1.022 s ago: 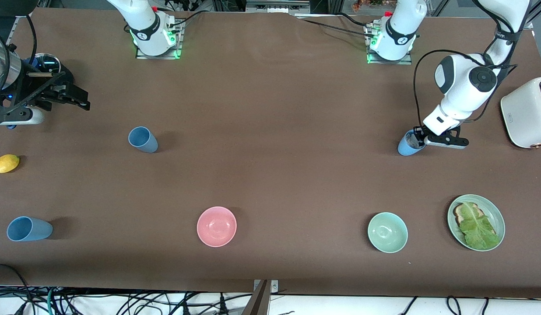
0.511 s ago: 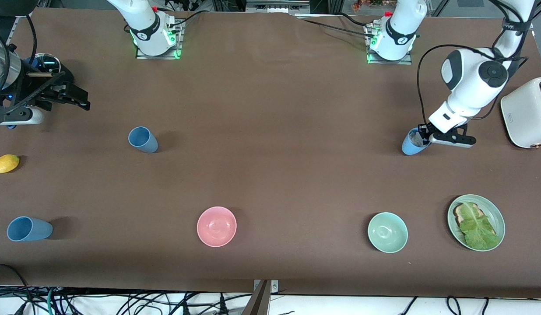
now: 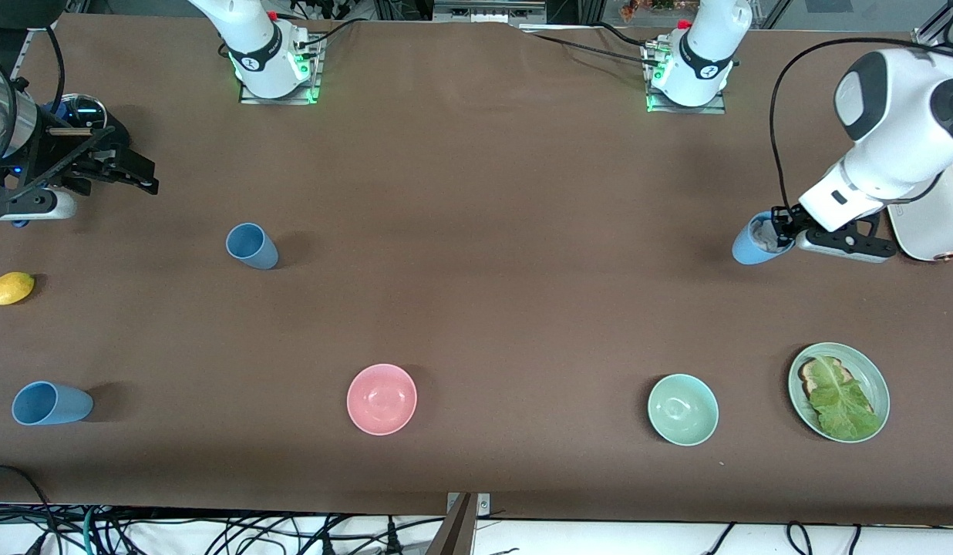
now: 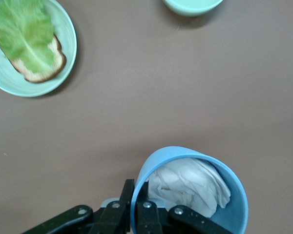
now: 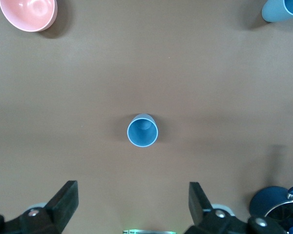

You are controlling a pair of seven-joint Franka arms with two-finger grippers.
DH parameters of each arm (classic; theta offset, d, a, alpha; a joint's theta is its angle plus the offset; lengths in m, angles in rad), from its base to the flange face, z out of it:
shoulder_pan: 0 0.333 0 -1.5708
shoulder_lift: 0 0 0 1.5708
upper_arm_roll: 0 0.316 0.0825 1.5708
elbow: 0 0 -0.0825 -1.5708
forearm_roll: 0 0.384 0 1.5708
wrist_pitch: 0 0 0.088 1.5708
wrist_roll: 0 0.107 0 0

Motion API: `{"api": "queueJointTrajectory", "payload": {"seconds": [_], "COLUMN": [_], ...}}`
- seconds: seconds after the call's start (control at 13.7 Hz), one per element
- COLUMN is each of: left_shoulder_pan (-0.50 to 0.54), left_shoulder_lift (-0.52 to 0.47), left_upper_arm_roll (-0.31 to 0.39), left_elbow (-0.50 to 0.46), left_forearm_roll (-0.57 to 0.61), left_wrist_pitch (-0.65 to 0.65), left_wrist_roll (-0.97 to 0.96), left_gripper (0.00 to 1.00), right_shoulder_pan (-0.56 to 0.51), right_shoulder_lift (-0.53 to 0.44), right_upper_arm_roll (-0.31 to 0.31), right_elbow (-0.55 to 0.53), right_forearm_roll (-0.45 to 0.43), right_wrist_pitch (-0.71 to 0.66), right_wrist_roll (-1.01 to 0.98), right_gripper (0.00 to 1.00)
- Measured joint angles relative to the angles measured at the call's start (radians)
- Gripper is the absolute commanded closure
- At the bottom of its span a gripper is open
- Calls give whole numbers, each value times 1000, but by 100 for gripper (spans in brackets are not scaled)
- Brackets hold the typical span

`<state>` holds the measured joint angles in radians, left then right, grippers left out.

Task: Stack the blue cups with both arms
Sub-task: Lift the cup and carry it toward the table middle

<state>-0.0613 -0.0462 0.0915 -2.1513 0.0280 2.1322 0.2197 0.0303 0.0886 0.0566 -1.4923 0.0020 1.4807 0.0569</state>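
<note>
My left gripper point(image 3: 781, 231) is shut on the rim of a blue cup point(image 3: 750, 248) and holds it tilted above the table at the left arm's end. One finger is inside the rim and one outside point(image 4: 136, 197). Crumpled white paper fills this cup point(image 4: 237, 204). A second blue cup point(image 3: 251, 245) stands toward the right arm's end, and in the right wrist view this cup point(image 5: 142, 130) shows mouth up. A third blue cup point(image 3: 51, 403) sits nearer the front camera. My right gripper point(image 3: 137, 173) hangs open and holds nothing point(image 5: 133, 195).
A pink bowl point(image 3: 382, 398) and a pale green bowl point(image 3: 682, 409) sit near the front edge. A green plate point(image 3: 877, 378) holds toast and lettuce. A white toaster point(image 3: 927, 223) stands close beside the left gripper. A lemon point(image 3: 10, 287) lies at the right arm's end.
The left gripper has risen and carried its blue cup toward the toaster at the left arm's end. The right arm has not moved.
</note>
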Motion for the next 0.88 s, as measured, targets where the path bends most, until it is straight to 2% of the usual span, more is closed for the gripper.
{"api": "queueJointTrajectory", "payload": {"seconds": [0.37, 0.88], "left_shoulder_pan": [-32, -74], "left_shoulder_lift": [2, 13], "left_upper_arm_roll": [-32, -215], "left_elbow": [133, 220], "left_forearm_roll": [-2, -11], "left_wrist_pitch": [-142, -241], "left_wrist_roll": [-44, -402], "left_gripper": [100, 100], "right_shoulder_pan": [0, 0], "right_shoulder_lift": [0, 0], "right_upper_arm_roll": [0, 0], "right_elbow": [0, 0], "right_forearm_roll": [0, 0], "right_wrist_pitch": [0, 0], "right_wrist_roll": [0, 0], "right_gripper": [0, 0]}}
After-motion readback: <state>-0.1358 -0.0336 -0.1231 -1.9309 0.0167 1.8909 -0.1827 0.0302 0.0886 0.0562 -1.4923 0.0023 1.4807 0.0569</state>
